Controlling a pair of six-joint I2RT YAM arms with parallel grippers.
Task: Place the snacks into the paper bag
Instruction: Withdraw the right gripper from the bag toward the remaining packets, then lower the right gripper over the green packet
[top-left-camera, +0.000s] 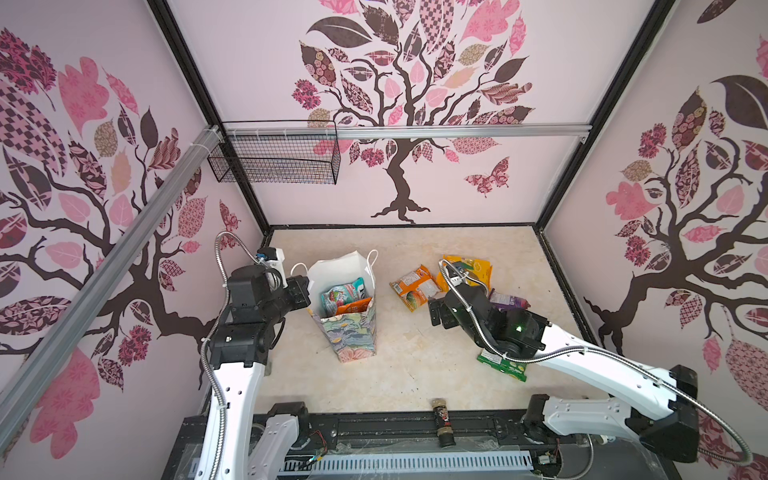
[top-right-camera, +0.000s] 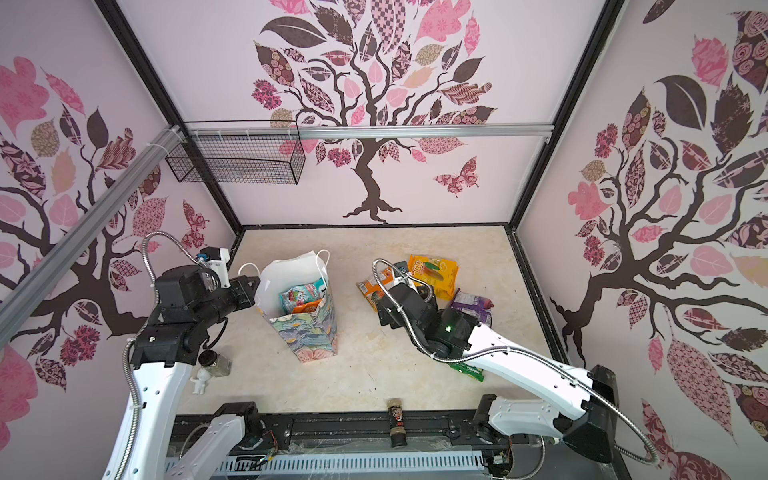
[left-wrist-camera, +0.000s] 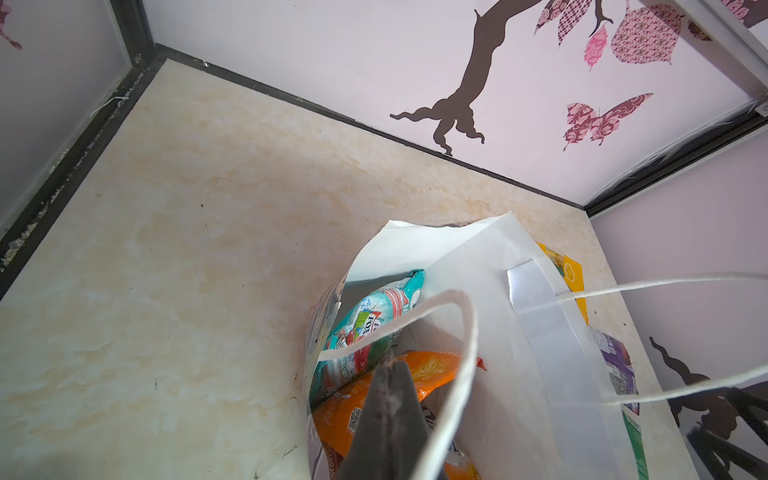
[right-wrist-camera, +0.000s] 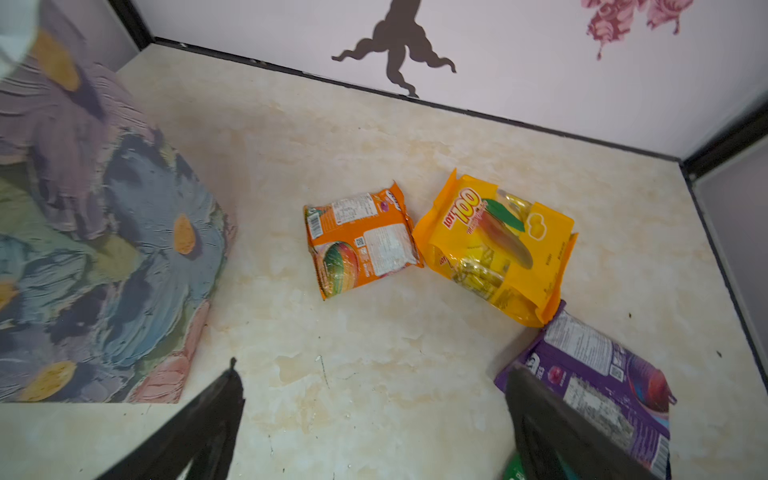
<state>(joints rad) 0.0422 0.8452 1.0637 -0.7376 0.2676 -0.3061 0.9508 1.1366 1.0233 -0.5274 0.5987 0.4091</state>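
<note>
The paper bag (top-left-camera: 353, 332) (top-right-camera: 311, 336) stands upright left of centre, its white inside showing. A teal packet (left-wrist-camera: 370, 324) and an orange packet (left-wrist-camera: 419, 374) lie in it. My left gripper (top-left-camera: 305, 291) (left-wrist-camera: 390, 368) is shut on nothing, inside the loop of the bag's near cord handle (left-wrist-camera: 467, 332) at the rim. Loose snacks lie to the right: an orange packet (right-wrist-camera: 361, 241), a yellow one (right-wrist-camera: 494, 245), a purple one (right-wrist-camera: 594, 374) and a green one (top-left-camera: 503, 365) partly under my right arm. My right gripper (top-left-camera: 436, 309) (right-wrist-camera: 372, 370) hangs open over bare table, its jaws empty.
A dark bottle (top-left-camera: 442, 422) lies at the table's front edge. A black wire mesh basket (top-left-camera: 274, 158) hangs on the back-left rail. A small jar (top-right-camera: 216, 361) and a white figurine (top-right-camera: 201, 380) stand by my left arm. Walls enclose three sides.
</note>
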